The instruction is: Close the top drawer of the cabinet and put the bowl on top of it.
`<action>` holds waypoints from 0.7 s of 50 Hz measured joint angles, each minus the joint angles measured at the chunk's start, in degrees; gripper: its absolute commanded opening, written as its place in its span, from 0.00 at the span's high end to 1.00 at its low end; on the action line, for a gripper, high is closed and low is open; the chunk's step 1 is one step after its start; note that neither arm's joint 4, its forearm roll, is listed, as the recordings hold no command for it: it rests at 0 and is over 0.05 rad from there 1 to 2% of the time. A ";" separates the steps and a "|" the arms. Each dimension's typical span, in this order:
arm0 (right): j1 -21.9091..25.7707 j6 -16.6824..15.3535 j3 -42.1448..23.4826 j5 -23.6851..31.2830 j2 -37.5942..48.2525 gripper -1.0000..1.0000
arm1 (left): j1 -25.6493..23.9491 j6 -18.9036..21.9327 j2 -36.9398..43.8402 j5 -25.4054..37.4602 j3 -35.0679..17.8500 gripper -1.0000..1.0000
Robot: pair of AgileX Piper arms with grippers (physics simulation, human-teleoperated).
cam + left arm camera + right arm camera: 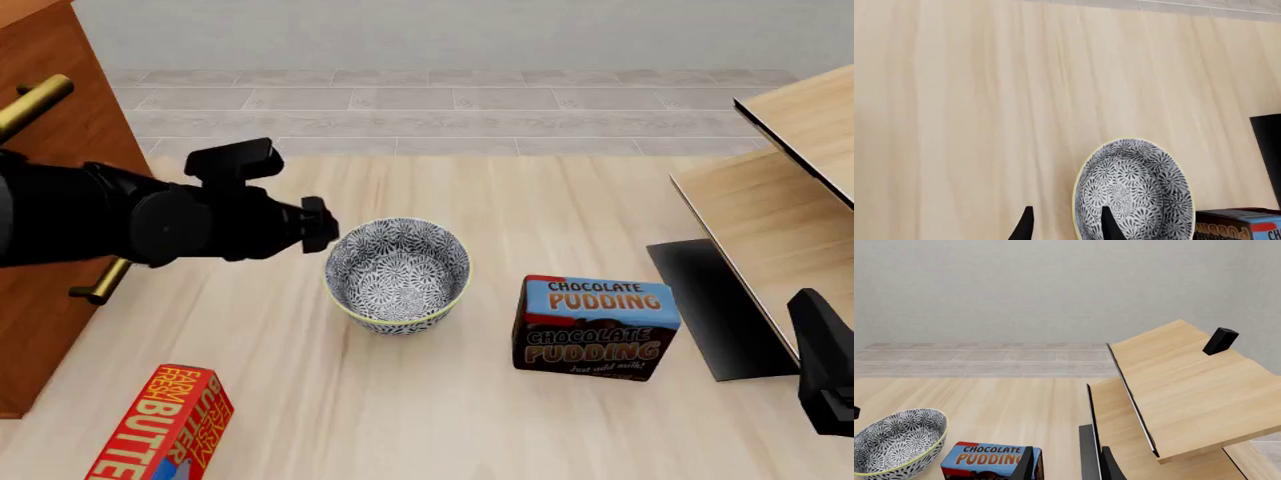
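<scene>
**Bowl approached by the left arm beside the cabinet**

The table [534, 190] is seen as the widest surface, pale wood running to a tiled floor at its far edge. Along the table's left edge the cabinet [54, 130] is cut off by the front view; two brass handles show on its reddish-brown face, and whether the top drawer is shut cannot be told from what is visible. At the right edge a light-wood shelf unit [787, 200] is tilted into view.

The left arm [120, 225] is stretched from the cabinet side toward the table's middle, and the left gripper [1064, 227] is held with its two fingers parted, one fingertip over the bowl's near wall and the other outside it, nothing yet clamped. The right gripper [1064, 465] is parked low near the right edge, its fingers also apart and empty.

The pudding box [597, 327] stands near the middle, just right of the bowl, and a butter box [160, 425] lies at the near left.

The bowl [398, 274] sits upright at the table's middle, apart from both boxes. The step in hand is judged to be the grasp: the rim should be straddled squarely, one finger inside and one outside, and closed firmly before lifting, so that the deep bowl is not tipped or nudged toward the pudding box.
</scene>
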 measured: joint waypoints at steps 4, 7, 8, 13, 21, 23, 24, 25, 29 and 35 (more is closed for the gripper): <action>0.00 0.01 0.00 0.00 0.00 0.00 | -0.07 -0.12 0.47 -0.45 0.08 0.00; 0.00 0.01 0.00 0.00 0.00 0.00 | -0.13 -0.22 0.79 -0.75 0.12 0.00; 0.00 0.00 0.00 0.00 0.00 0.00 | -0.16 -0.28 0.89 -0.86 0.15 0.00; -0.01 0.02 0.00 0.00 -0.01 0.00 | -0.31 -0.53 1.46 -1.58 0.43 0.00; 0.00 0.01 0.00 0.00 -0.01 0.00 | -0.44 -0.78 2.46 -2.68 0.84 0.00; 0.00 0.01 0.00 0.00 -0.01 0.00 | -0.44 -0.81 2.72 -2.97 0.94 0.00; 0.00 0.01 0.00 0.00 -0.01 0.00 | -0.45 -0.83 2.85 -3.10 0.99 0.00; 0.00 0.01 0.00 0.00 -0.01 0.00 | -0.46 -0.84 2.97 -3.22 1.02 0.00; 0.00 0.01 0.00 0.00 -0.01 0.00 | -0.57 -1.04 3.42 -3.63 1.15 0.00; 0.00 0.00 0.00 0.00 0.00 0.00 | -0.74 -1.33 4.02 -4.09 1.22 0.00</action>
